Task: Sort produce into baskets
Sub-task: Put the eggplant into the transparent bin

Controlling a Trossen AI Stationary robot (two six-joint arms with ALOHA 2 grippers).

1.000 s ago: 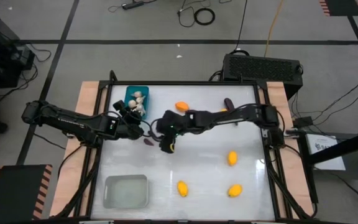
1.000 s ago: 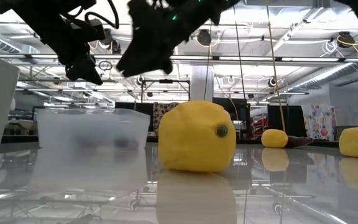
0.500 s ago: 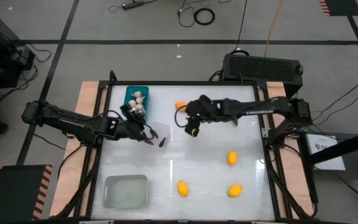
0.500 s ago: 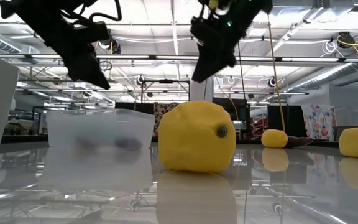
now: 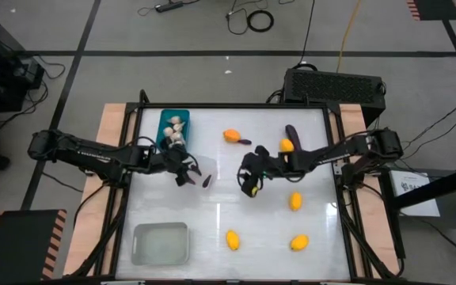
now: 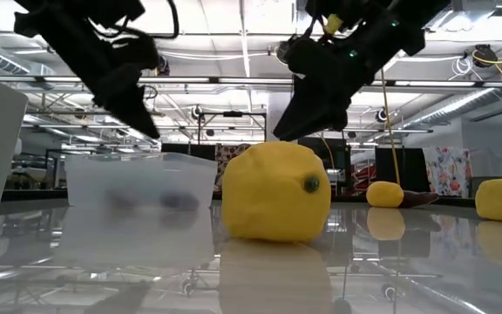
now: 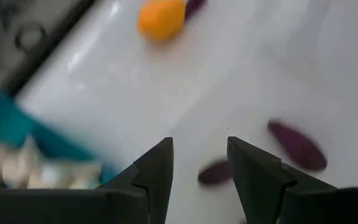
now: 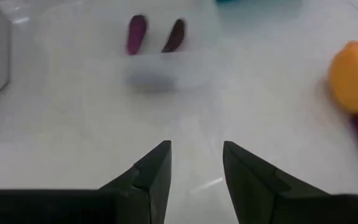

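Both grippers are open and empty above the table's middle. My left gripper (image 5: 187, 172) (image 7: 199, 163) hangs just right of the teal bin (image 5: 174, 127), which holds whitish garlic bulbs (image 5: 176, 134). Two dark purple eggplants (image 7: 216, 172) (image 7: 297, 145) lie in a translucent bin just ahead of its fingertips; one also shows in the high view (image 5: 207, 181). My right gripper (image 5: 248, 184) (image 8: 196, 163) is farther right and faces the same two eggplants (image 8: 137, 34) (image 8: 176, 34). The opaque grey bin (image 5: 161, 243) stands at the near left.
Orange-yellow lemons lie at the far middle (image 5: 232, 135), beside my right arm (image 5: 286, 145), at the right (image 5: 295, 201) and near the front edge (image 5: 232, 239) (image 5: 298, 242). Another eggplant (image 5: 291, 131) lies at the far right. A black box (image 5: 335, 83) sits beyond the table.
My right gripper has drawn away from my left gripper toward the table's right edge, first swinging toward the far side, then coming back toward the near edge. My left gripper has shifted a little to the right, staying over the eggplants.
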